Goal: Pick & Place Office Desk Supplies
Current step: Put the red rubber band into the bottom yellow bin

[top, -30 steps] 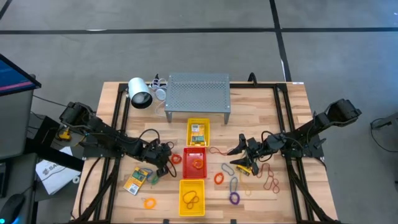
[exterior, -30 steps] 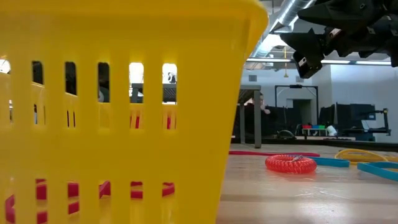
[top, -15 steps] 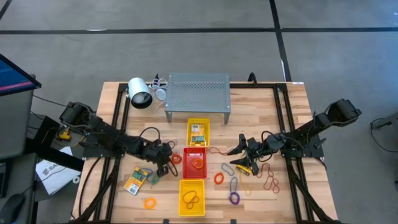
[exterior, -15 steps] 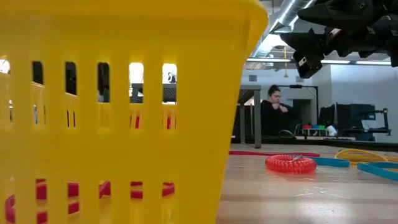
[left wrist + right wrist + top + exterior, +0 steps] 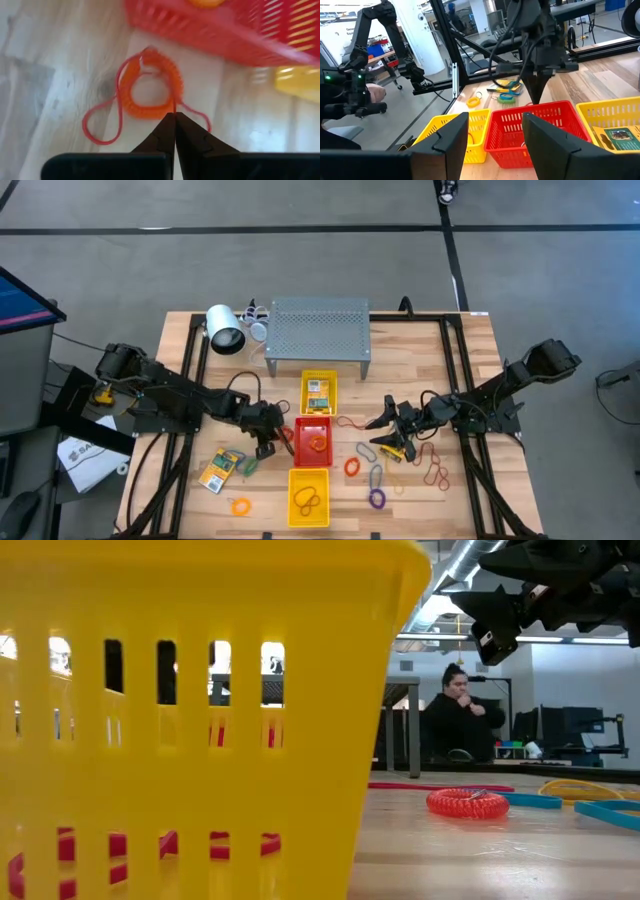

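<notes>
Orange coil (image 5: 150, 82) now beneath left tool (image 5: 175, 117), tips together, right tool (image 5: 492, 135) unchanged, apart

Wooden table (image 5: 470, 350) under trays (image 5: 311, 438), bands (image 5: 352, 467)

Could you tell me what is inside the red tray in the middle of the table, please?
The red tray holds an orange looped item on its floor. Whether anything lies beneath that loop is hidden.
</notes>
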Controlling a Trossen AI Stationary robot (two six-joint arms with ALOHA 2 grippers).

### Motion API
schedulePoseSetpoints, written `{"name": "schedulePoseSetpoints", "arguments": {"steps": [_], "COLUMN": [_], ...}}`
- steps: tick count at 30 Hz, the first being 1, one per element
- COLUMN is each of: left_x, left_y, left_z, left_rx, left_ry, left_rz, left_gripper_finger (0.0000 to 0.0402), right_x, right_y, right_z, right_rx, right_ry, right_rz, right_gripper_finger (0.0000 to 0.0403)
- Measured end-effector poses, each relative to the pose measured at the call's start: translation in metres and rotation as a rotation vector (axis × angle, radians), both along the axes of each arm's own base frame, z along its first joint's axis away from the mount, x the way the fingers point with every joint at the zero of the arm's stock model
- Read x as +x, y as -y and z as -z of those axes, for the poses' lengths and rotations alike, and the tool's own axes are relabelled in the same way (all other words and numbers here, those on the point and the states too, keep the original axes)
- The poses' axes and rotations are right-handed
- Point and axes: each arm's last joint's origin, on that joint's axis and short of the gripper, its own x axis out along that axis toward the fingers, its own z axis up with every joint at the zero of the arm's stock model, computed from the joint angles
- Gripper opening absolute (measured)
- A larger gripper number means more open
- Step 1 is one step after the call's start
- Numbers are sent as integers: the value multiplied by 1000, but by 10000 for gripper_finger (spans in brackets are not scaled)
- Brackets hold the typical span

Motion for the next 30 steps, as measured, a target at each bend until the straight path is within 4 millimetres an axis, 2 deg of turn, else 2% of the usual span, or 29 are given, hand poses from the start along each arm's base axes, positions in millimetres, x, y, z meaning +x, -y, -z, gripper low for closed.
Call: {"name": "schedulePoseSetpoints", "arguments": {"steps": [5, 12, 16, 22, 30], "left_x": [-3, -26, -38, -50, -52], "left_y": [-2, -6, -8, -11, -11], "left_z": [-28, -73, -92, -107, -116], "left_rx": [-8, -44, -58, -41, 6], "left_ry": [54, 227, 326, 410, 505], "left_rz": [16, -6, -11, 14, 77], "left_gripper_finger": [0, 0, 0, 0, 0], "right_x": [0, 0, 0, 0, 8], "right_y": [0, 0, 0, 0, 6], "right_z": [1, 1, 1, -1, -11], "right_rx": [-2, -2, -2, 2, -5], "right_ry": [-5, -5, -4, 7, 54], "right_rz": [1, 1, 1, 6, 56], "right_gripper_finger": [182, 182, 182, 182, 182]}}
